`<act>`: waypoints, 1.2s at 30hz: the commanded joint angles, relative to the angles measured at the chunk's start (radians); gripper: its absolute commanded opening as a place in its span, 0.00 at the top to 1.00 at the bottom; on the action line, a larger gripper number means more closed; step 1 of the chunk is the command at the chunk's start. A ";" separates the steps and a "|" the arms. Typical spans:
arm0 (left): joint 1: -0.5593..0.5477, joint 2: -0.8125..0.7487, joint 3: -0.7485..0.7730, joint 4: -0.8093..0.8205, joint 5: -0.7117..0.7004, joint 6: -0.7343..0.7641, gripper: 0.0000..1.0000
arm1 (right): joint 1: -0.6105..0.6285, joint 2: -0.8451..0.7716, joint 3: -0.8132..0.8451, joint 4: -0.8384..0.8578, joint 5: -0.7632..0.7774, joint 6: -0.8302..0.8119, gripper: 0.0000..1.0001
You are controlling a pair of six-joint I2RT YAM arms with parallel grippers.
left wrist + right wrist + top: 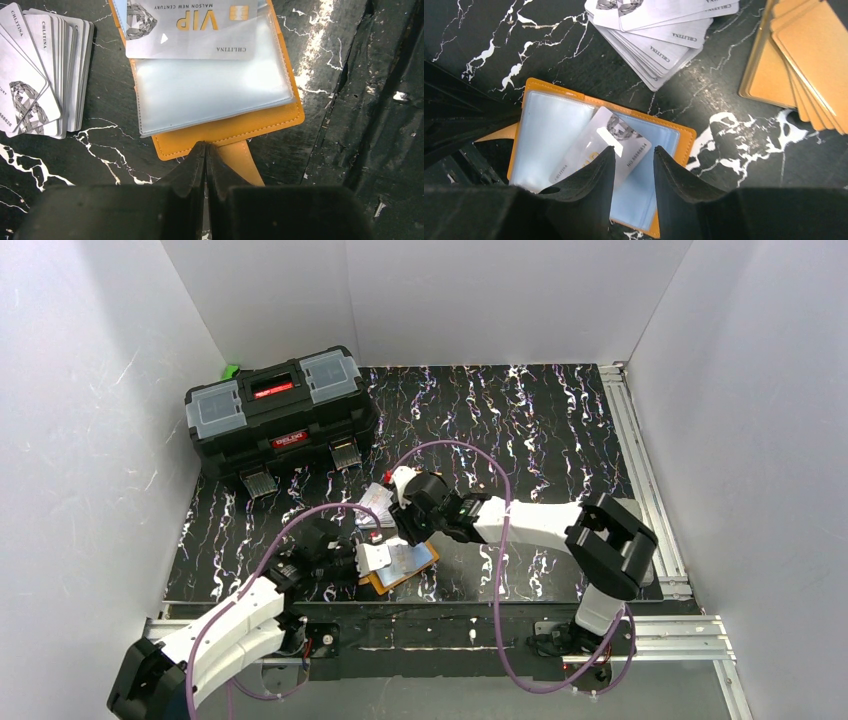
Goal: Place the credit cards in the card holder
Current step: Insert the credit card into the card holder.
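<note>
Credit card lies askew on card holder beneath parted right jaws.

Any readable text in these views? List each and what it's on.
"VIP", "MALSON NEW CENTURY", "CHLITINA": silver card on the card holder.
"NO 88888834", digits uncertain: same card.
"CHLITINA": stack of silver cards.
Labels on the toolbox: too blurred to read.
No text visible on the orange cards.
</note>
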 commanded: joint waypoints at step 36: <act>0.005 0.310 0.038 0.255 -0.015 0.292 1.00 | -0.051 0.019 -0.140 0.156 -0.037 0.121 0.65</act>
